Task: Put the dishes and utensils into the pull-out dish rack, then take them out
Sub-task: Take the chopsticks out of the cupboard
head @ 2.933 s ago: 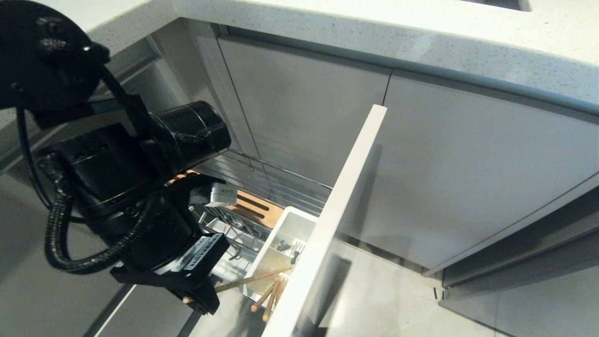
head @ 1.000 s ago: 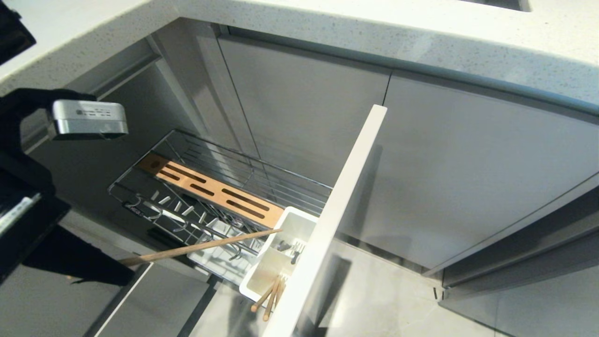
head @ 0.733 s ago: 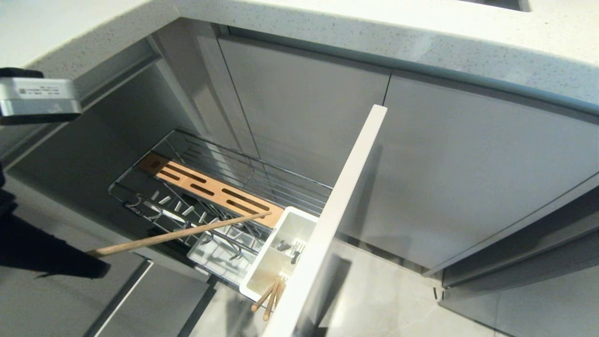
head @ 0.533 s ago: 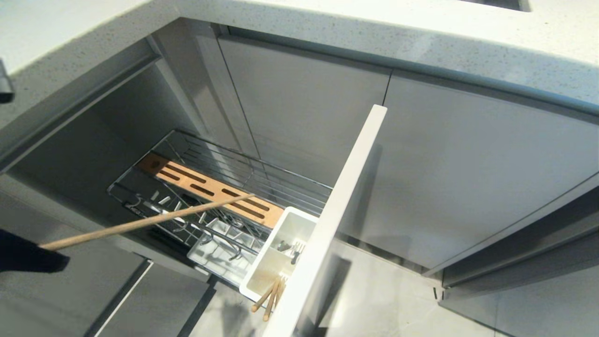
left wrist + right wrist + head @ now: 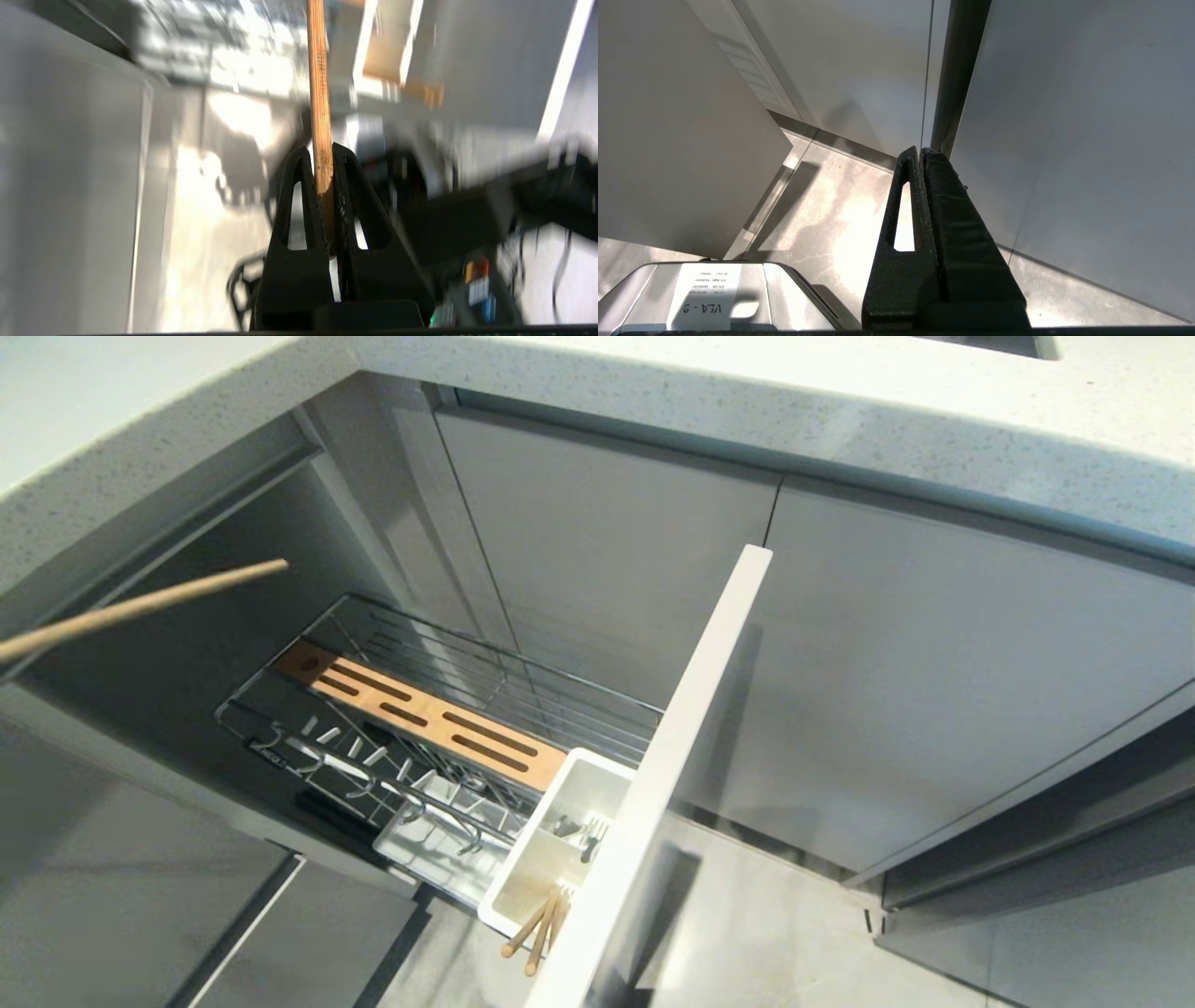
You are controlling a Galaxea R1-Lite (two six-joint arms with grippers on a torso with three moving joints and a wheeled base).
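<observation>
Unloading is under way — the left gripper (image 5: 325, 161) pinches one chopstick (image 5: 140, 605) at ten o'clock of the dish rack (image 5: 439, 719), well apart from it. More sticks, probably chopsticks, lean in the white caddy (image 5: 551, 859). Next: set this one on the counter (image 5: 140, 401). Right gripper (image 5: 920, 154) hangs pressed together — empty.

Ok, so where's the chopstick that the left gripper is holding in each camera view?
Head view: the held chopstick slants in from the left edge, above the pull-out dish rack; its gripper is out of frame.
Left wrist view: the chopstick stands at centre, pinched between the left gripper's fingers.
Right wrist view: not in it; only the shut right gripper before grey cabinet panels.
Shared landmark: the white cutlery caddy, blurred in the left wrist view.
</observation>
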